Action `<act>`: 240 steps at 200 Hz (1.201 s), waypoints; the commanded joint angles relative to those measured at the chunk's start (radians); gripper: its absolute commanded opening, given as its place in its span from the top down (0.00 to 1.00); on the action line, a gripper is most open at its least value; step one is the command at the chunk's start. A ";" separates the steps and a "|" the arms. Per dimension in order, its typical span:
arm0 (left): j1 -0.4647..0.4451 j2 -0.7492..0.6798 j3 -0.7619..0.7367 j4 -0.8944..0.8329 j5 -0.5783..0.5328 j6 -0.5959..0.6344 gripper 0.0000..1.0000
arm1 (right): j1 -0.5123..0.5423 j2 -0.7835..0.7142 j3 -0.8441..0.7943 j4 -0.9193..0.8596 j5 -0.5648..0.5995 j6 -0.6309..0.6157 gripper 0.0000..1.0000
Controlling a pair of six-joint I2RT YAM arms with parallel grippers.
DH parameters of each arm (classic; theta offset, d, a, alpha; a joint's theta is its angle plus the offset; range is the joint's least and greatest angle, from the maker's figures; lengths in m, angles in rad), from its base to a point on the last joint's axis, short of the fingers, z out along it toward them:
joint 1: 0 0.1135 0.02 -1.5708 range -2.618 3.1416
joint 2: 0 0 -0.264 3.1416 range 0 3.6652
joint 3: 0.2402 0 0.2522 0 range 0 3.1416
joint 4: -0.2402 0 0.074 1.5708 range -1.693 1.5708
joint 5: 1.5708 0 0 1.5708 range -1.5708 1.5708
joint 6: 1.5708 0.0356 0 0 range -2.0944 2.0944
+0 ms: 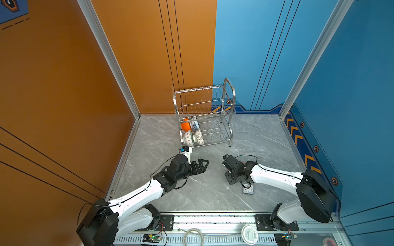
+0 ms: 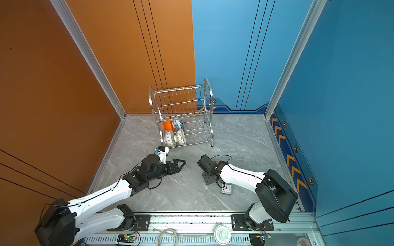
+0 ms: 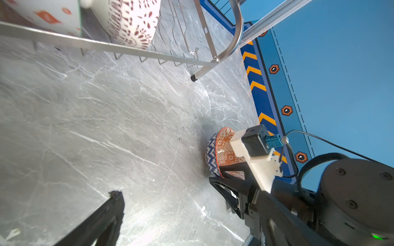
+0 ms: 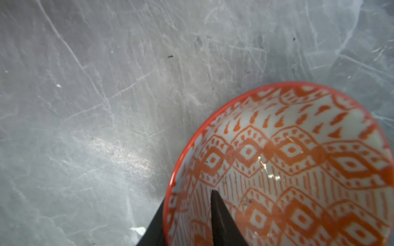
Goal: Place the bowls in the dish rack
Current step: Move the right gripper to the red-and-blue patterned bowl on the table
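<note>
The dish rack (image 1: 226, 106) (image 2: 207, 95) stands at the back of the table. Its lower tier holds several bowls on edge: a plain orange one (image 1: 185, 125), a blue-patterned one (image 1: 195, 125), one with orange-red marks (image 1: 188, 138) and a black lattice one (image 1: 199, 136). Another bowl (image 4: 298, 159) (image 3: 221, 149), orange-red inside and blue outside, sits on the table. My right gripper (image 4: 187, 197) is closing on its rim, one finger inside and one outside. In both top views my right wrist (image 1: 236, 168) covers that bowl. My left gripper (image 1: 204, 166) (image 2: 180, 165) hovers open and empty in front of the rack.
A small square clock (image 1: 248, 189) (image 2: 226, 189) lies on the grey marble table beside my right arm. A white round lid (image 1: 249, 234) and a coiled cable (image 1: 193, 236) rest on the front rail. Orange and blue walls enclose the table. The rack's foot (image 3: 194, 78) stands near my left gripper.
</note>
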 commanded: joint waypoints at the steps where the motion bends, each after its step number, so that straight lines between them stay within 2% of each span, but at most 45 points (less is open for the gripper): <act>1: 0.036 -0.049 -0.015 -0.054 0.015 0.007 0.02 | 0.002 0.015 0.047 0.014 0.000 -0.021 0.86; 33: 0.095 -0.099 -0.024 -0.100 0.042 0.015 0.02 | 0.013 0.033 0.106 0.006 -0.012 -0.050 1.00; 69: 0.165 -0.153 -0.059 -0.111 0.079 -0.002 0.02 | 0.043 0.100 0.232 -0.016 -0.040 -0.070 1.00; 143: 0.322 -0.292 -0.099 -0.210 0.152 -0.030 0.02 | 0.118 0.370 0.522 -0.078 -0.074 -0.090 1.00; 182: 0.392 -0.341 -0.114 -0.246 0.193 -0.034 0.02 | 0.130 0.443 0.589 -0.104 -0.082 -0.099 0.95; 240: 0.420 -0.338 -0.134 -0.233 0.215 -0.052 0.02 | 0.137 0.452 0.630 -0.130 -0.076 -0.126 0.70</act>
